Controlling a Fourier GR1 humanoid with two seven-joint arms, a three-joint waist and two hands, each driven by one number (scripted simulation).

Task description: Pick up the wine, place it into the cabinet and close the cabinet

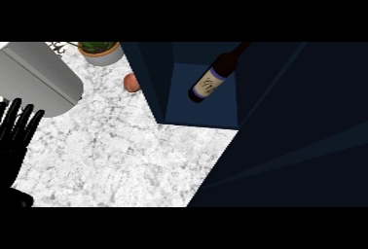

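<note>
- Dark glass wine bottle with a purple label (208, 82) lies inside the navy-blue open cabinet (159, 82), neck slanting up and away, base toward the white marble counter (122, 155).
- The black left hand (18, 124) rests at the view's left edge, fingers straight and apart, holding nothing, well apart from the bottle.
- The right hand is out of view; closing the cabinet appears to remain.

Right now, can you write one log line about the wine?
wine bottle: inside cabinet | cabinet: open | left hand: open, at left edge | right hand: not seen
</note>
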